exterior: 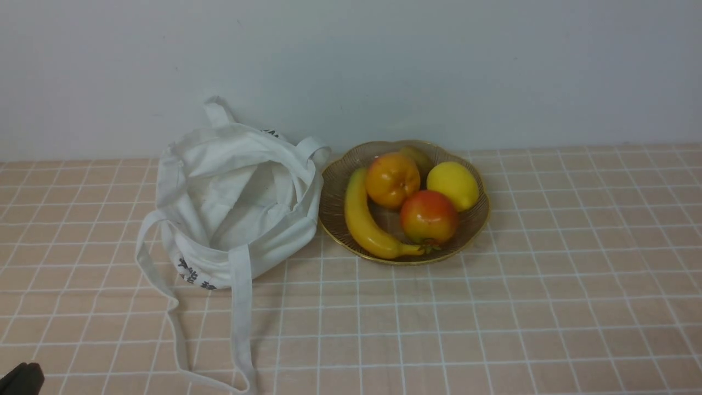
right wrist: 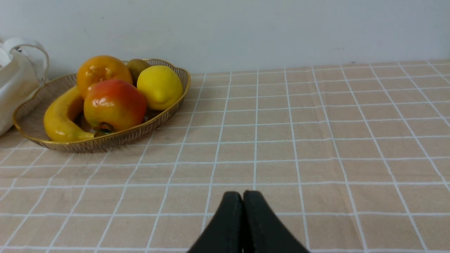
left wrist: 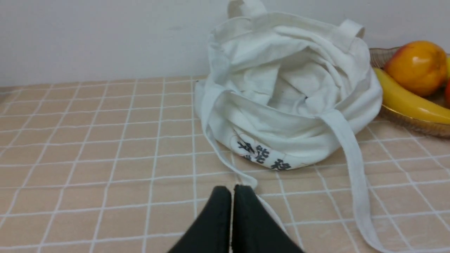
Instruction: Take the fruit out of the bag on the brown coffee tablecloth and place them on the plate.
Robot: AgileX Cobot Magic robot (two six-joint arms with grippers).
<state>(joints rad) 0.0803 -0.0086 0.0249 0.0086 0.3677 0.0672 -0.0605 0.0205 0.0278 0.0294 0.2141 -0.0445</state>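
The glossy orange fruit [exterior: 392, 179] [left wrist: 416, 66] [right wrist: 102, 72] lies in the ribbed, gold-rimmed plate [exterior: 334, 193] [right wrist: 116, 140], right of the white bag [exterior: 236, 203] [left wrist: 288, 95]. The bag slumps open on the checked tablecloth [exterior: 493, 318], and only white cloth shows inside it. My left gripper [left wrist: 232, 191] is shut and empty, well above the cloth, to the front left of the bag and its straps. Only a dark corner of the left gripper [exterior: 22, 378] shows in the front view. My right gripper [right wrist: 242, 196] is shut and empty over bare cloth, right of the plate.
A banana [exterior: 364, 219], a red-and-yellow fruit [exterior: 429, 216], a lemon [exterior: 452, 185] and a small brownish fruit [exterior: 418, 156] share the plate. The bag's long straps [exterior: 241, 307] trail toward the front edge. A pale wall [exterior: 439, 66] stands just behind bag and plate.
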